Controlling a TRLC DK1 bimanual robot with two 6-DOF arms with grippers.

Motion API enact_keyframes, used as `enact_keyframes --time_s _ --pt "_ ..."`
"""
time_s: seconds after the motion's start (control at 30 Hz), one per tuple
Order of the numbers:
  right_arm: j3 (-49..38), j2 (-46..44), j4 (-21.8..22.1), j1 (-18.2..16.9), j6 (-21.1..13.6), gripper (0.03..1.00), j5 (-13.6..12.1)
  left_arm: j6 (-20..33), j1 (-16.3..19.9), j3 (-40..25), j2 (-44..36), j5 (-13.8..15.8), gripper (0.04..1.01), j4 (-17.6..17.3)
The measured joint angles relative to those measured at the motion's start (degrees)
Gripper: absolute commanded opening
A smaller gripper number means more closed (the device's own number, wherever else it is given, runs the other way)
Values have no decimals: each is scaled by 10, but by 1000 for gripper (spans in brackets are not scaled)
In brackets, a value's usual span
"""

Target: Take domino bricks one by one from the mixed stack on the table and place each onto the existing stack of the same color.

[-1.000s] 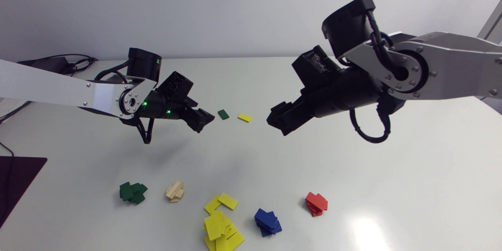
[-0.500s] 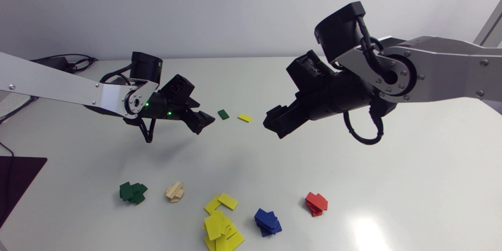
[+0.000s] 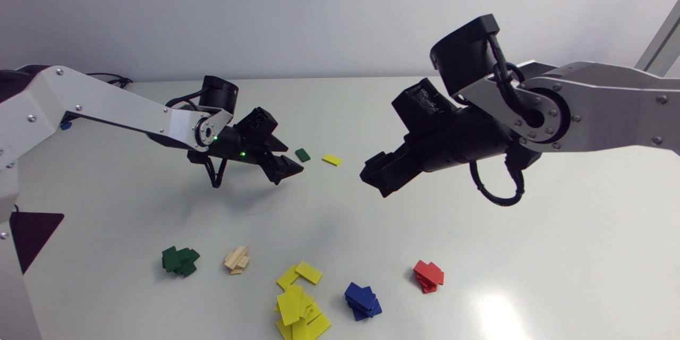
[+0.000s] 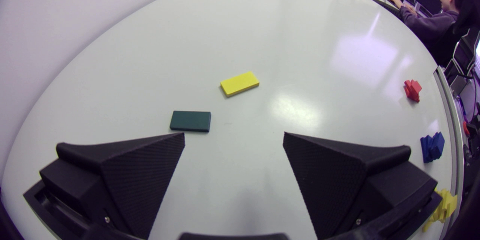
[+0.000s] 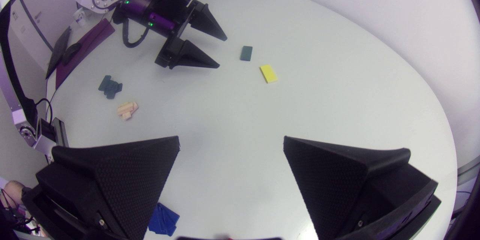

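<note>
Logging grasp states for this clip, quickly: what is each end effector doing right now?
Left end effector: open, holding nothing; the green brick lies on the table just ahead of it.
Right end effector: open, holding nothing.

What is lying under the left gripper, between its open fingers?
Only bare table shows between the open fingers of the left gripper. The single green brick lies just ahead of one fingertip, the yellow brick farther. What the fingers themselves cover is hidden.

Open gap separates green brick (image 4: 190,120) from yellow brick (image 4: 239,83)
</note>
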Motion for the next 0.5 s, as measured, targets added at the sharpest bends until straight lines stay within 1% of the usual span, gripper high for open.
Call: enact_keyframes --time_s 0.23,0.5 --pt "-2 0 2 0 0 974 -1 2 1 59 52 0 930 -24" --pt "-2 0 6 0 0 970 -5 17 1 95 85 0 926 -26"
